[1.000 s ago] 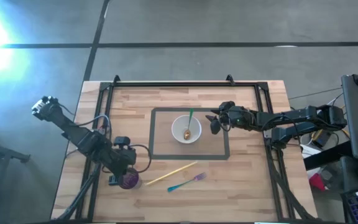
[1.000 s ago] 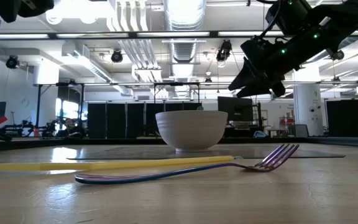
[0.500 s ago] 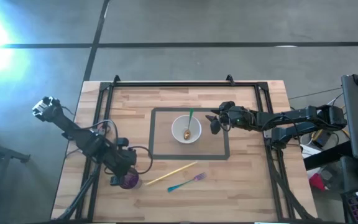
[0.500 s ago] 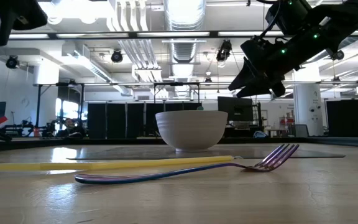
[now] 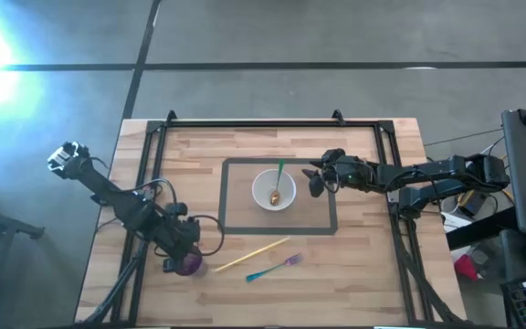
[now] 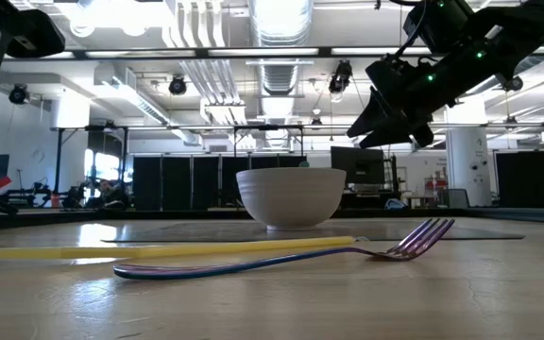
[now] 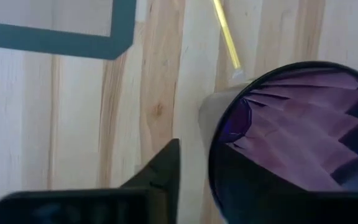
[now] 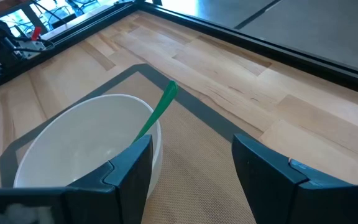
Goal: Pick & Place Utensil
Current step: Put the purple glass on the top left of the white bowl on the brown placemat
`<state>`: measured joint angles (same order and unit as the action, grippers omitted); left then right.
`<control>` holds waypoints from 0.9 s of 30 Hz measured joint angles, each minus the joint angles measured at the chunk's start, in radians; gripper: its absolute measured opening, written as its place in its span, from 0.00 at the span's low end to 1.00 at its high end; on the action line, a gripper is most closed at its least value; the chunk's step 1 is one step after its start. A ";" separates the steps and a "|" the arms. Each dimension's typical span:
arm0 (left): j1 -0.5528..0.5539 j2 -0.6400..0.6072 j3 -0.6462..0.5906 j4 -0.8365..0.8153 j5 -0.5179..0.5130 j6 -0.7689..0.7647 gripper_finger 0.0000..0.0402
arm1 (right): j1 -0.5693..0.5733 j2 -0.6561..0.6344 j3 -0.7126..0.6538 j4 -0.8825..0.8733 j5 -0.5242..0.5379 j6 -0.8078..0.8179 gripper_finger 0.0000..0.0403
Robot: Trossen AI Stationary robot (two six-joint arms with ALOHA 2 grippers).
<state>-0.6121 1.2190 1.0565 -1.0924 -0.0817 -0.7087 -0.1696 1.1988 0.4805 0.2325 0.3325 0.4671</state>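
Note:
A white bowl point(image 5: 265, 200) point(image 6: 291, 196) point(image 8: 73, 143) stands on a dark-framed mat, with a spoon in it whose green handle point(image 5: 279, 169) point(image 8: 160, 109) leans over the far rim. A blue-purple fork point(image 5: 274, 267) point(image 6: 281, 262) and a yellow stick point(image 5: 252, 255) point(image 7: 227, 34) lie flat on the wood near the table's near edge. A purple cup point(image 5: 188, 266) point(image 7: 291, 143) stands upright at the near left. My left gripper point(image 5: 182, 252) is right beside the cup. My right gripper point(image 5: 316, 181) point(image 8: 191, 140) hovers open just right of the bowl, above the mat.
The dark-framed mat point(image 5: 236, 219) lies at the table's middle. Black rails point(image 5: 158, 137) run along the left, far and right sides of the table. Bare wood stretches right of the fork toward the near right corner point(image 5: 373, 274).
My left arm has shifted slightly beside the purple cup; in the low view its gripper has come down a little. The cup has shifted slightly left; the bowl, fork and stick stay where they were.

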 joint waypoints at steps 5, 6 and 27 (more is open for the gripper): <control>0.000 0.000 0.000 0.002 0.019 0.026 0.02 | 0.000 0.000 0.000 0.000 0.000 0.000 0.53; 0.000 -0.001 0.000 0.002 0.019 0.029 0.02 | 0.000 0.000 0.000 0.000 0.000 0.000 0.53; 0.065 -0.063 0.165 -0.092 -0.202 0.227 0.02 | 0.000 0.000 0.000 0.001 0.000 0.000 0.52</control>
<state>-0.5469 1.1559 1.2219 -1.1839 -0.2836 -0.4814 -0.1696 1.1988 0.4805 0.2333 0.3328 0.4671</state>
